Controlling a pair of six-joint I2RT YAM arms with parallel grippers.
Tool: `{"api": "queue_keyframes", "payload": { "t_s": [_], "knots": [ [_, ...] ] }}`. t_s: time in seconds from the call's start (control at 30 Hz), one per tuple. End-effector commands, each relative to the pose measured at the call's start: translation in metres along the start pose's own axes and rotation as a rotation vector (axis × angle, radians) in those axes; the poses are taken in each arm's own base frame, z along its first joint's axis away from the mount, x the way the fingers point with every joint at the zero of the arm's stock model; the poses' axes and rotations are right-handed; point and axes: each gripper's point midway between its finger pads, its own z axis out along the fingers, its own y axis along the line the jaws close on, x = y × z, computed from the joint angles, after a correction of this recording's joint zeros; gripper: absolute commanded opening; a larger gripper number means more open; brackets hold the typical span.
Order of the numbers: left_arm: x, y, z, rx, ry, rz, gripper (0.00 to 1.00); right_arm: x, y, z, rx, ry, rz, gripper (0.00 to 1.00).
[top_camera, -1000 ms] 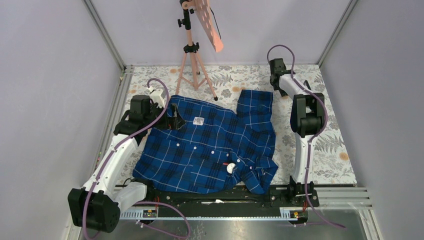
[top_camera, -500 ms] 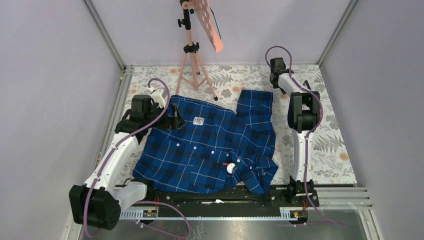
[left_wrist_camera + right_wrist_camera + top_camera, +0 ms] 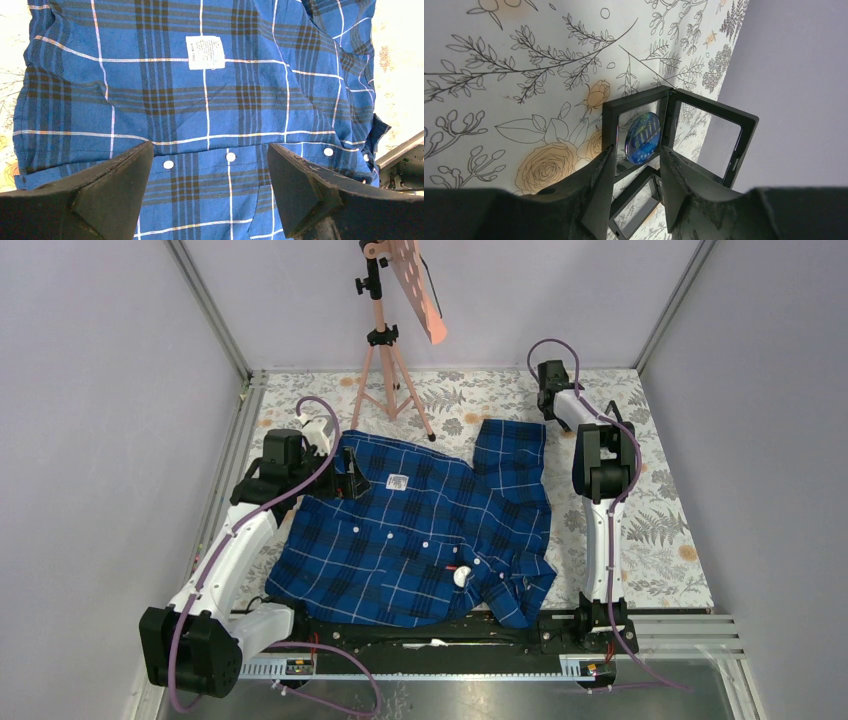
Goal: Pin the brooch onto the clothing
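The dark-blue plaid shirt (image 3: 430,530) lies spread on the table, its white label (image 3: 397,481) facing up. My left gripper (image 3: 352,483) is open over the hem end. In the left wrist view its jaws stand wide apart over the shirt (image 3: 210,100), just beside the row of white buttons (image 3: 230,156). My right gripper (image 3: 546,398) is at the far back right. In the right wrist view it (image 3: 636,152) is open, its fingertips (image 3: 606,160) either side of an open black display case (image 3: 684,130) that holds a round blue brooch (image 3: 644,137).
A small white round item (image 3: 461,577) with a red tag sits on the shirt's front. A peach tripod stand (image 3: 385,340) is at the back. A second black frame (image 3: 639,205) lies by the case. The purple wall (image 3: 799,75) is right behind it.
My right arm has moved down and a little left. My left arm and the shirt have not visibly moved.
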Motion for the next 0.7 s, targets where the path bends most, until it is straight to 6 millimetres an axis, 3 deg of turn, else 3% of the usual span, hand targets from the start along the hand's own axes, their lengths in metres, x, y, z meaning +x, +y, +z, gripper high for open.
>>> {"api": "queue_keyframes", "payload": {
  "t_s": [0.0,0.67],
  "knots": [
    [-0.013,-0.001,-0.002,0.008,-0.036,0.024,0.91,-0.01,-0.009,-0.001,0.028,-0.016,0.01,0.44],
    [-0.012,-0.001,-0.001,0.01,-0.03,0.021,0.91,0.002,-0.012,0.007,0.042,0.002,0.015,0.4]
  ]
}}
